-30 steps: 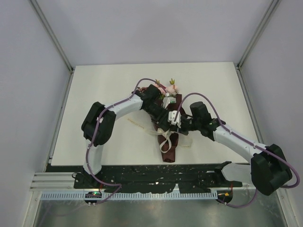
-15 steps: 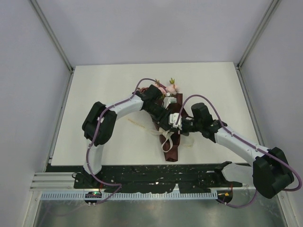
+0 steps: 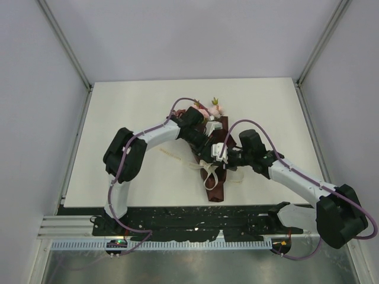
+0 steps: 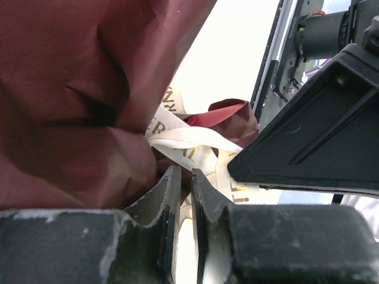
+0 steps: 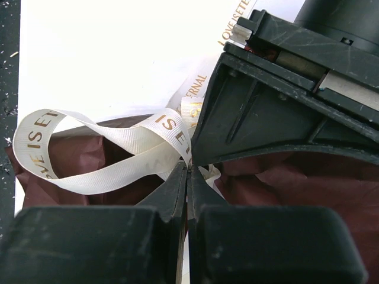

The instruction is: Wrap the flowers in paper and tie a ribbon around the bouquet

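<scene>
Bouquet (image 3: 214, 190) lies on the bench (image 3: 130, 106), narrow end toward my bases, flowers (image 3: 212, 110) showing past the wide end, beyond both hands. Wrapping looks done: the paper (image 4: 59, 89) is closed round the stems, creased, and fills the view above and left of my left hand (image 4: 185, 173). The ribbon (image 5: 118, 160) crosses the middle of the cone, one loop standing out to the left of my right hand (image 5: 186, 168), loose tails lying on the bench to either side. Right hand: fingers pressed together, ribbon strands running into the tips, so I judge it pinches the ribbon. Left hand: fingers nearly together, a thin slit between them. Cream ribbon shows in the slit and just ahead of it, but I cannot tell whether it is nipped. The two hands meet at the crossing of the ribbon, close against each other. Judgement: tying is under way, late in the task. Left to do: form or draw the bow tight, then let go.
</scene>
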`<action>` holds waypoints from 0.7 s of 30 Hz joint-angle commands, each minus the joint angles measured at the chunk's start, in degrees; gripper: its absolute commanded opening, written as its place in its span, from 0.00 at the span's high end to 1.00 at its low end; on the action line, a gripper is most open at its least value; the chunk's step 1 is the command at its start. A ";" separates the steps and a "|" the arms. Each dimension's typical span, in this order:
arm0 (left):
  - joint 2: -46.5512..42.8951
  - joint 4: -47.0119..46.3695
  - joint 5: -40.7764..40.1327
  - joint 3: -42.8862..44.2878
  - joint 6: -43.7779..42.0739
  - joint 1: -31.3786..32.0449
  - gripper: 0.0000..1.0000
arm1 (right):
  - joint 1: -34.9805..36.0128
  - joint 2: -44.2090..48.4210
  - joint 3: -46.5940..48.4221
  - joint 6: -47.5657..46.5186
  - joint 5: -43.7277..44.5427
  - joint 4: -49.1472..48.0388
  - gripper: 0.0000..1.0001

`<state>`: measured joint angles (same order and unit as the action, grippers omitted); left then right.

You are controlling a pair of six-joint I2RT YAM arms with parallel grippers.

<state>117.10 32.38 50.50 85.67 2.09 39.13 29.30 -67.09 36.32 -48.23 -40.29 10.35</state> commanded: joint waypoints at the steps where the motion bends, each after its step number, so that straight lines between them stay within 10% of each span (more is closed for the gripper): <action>1: -1.44 0.48 -2.07 -0.06 -1.82 -1.86 0.85 | -0.21 1.00 0.16 -1.52 0.65 -0.86 0.95; 10: -0.38 4.80 -4.46 4.24 -7.27 -4.59 0.88 | -0.56 -3.57 3.85 0.41 0.13 -0.24 0.95; 21: -6.35 -7.05 0.30 -0.06 1.68 -2.92 0.69 | -1.35 -3.32 3.06 1.65 1.27 -2.52 0.94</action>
<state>114.87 31.97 49.06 86.39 -0.82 35.99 28.62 -71.18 38.00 -47.81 -39.31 10.61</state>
